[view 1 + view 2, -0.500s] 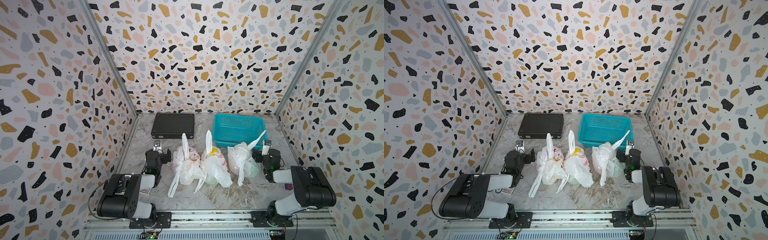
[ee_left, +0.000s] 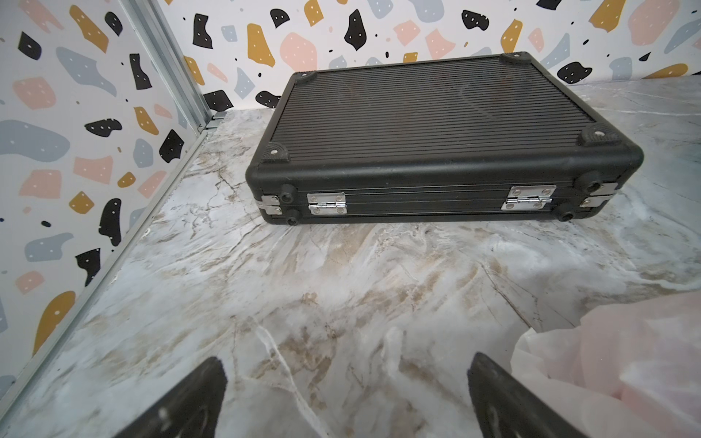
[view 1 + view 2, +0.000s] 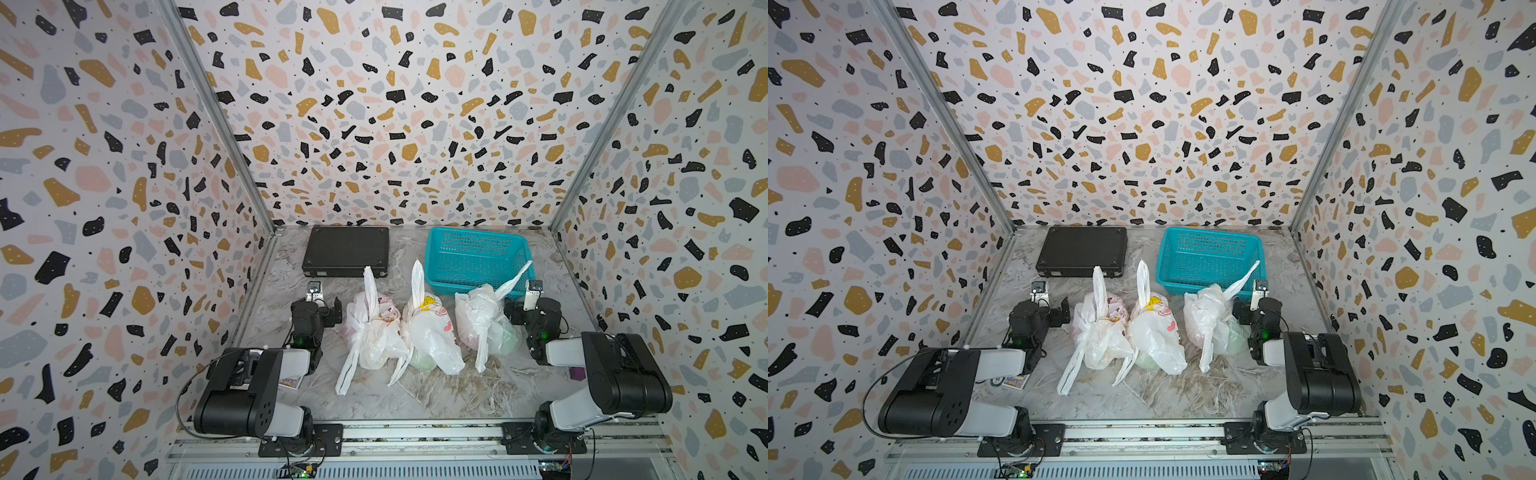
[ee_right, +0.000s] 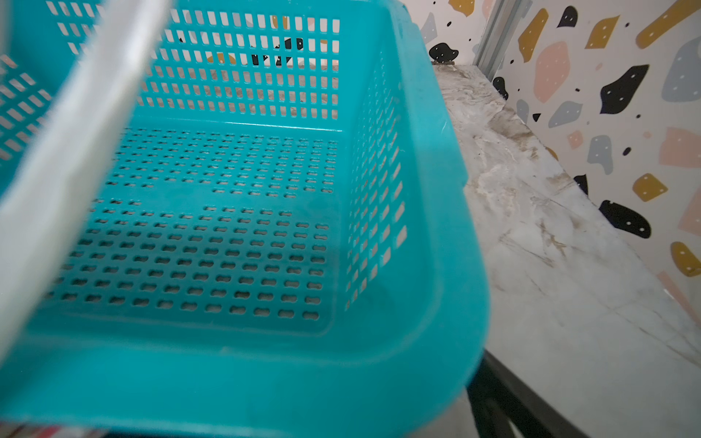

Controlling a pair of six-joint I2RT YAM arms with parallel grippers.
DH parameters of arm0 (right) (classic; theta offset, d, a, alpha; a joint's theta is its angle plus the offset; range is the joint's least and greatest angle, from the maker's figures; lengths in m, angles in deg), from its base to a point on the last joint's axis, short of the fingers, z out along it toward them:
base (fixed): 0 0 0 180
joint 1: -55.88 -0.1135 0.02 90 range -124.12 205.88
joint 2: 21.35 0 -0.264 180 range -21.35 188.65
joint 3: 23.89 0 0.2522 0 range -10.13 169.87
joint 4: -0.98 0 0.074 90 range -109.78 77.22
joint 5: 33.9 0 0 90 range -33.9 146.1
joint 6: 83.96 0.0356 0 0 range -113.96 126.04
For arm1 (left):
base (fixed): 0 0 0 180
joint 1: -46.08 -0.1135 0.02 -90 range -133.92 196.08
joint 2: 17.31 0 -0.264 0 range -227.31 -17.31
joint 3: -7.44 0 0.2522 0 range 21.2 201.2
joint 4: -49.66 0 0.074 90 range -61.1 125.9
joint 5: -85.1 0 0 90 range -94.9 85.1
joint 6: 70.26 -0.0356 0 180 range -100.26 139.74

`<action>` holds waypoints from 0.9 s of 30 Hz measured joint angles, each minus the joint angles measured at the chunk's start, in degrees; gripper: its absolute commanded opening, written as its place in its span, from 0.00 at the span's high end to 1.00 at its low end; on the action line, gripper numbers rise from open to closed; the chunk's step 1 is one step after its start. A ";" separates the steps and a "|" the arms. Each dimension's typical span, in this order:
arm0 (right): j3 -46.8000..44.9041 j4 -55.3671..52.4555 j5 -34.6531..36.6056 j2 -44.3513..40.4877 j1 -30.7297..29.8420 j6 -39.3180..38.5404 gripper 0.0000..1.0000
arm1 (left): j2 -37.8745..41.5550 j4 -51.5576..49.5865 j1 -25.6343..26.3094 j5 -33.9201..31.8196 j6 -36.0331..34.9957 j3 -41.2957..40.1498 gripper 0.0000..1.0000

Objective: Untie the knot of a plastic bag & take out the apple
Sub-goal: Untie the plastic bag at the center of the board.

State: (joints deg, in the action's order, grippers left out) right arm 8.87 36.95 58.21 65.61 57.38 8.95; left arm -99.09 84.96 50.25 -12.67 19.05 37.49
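Nothing has moved in the last half second: both arms sit low and the bags lie as they did. The left gripper (image 2: 347, 360) is spread wide over bare table (image 2: 341, 288), empty, with one finger just beside the left bag (image 3: 365, 332). The right gripper (image 3: 533, 309) is spread too, with nothing seen in it. It sits just beside the right bag (image 3: 478, 328) and faces the basket (image 3: 436, 282).

The work looks not yet begun, so the step in hand is the reach for a knot (image 3: 489, 311). It should go best on one bag only, the nearest. One gripper pinches the ear (image 3: 513, 278) close to the knot and the other takes the tail (image 3: 481, 357). Feed the loose end back through the loop, since pulling the two apart would likely tighten it. The film looks thin and may stretch or tear, so pull slowly.

The three bags are white and crumpled. They stand in a row at mid table between the grippers, on the near side of the case (image 3: 345, 249) and basket, with the middle bag (image 3: 432, 336) between the other two. Each is tied at the top, with one ear upright and a tail trailing forward. A green shape (image 3: 423, 360) shows low in the middle bag and another in the right one. Either may be the apple, but I cannot tell.
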 measured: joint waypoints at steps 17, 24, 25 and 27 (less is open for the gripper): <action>6.45 -21.46 7.30 -22.56 -0.02 3.28 0.00 | 17.31 -24.04 0.00 -3.63 3.21 9.70 0.00; 13.68 -37.83 9.29 -46.36 0.39 21.38 0.00 | 43.34 -46.86 -0.90 -2.93 23.15 21.14 0.00; 14.32 -39.52 7.04 -46.47 0.37 22.56 0.00 | 44.30 -49.22 -0.87 -1.07 24.39 21.35 0.00; 16.44 -45.05 0.55 -44.06 0.22 24.70 0.00 | 44.46 -56.52 -0.72 2.51 26.97 22.03 0.00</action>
State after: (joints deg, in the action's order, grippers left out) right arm 25.31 -8.09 58.76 21.54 57.60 33.65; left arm -54.63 28.43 49.52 -10.15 46.02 59.52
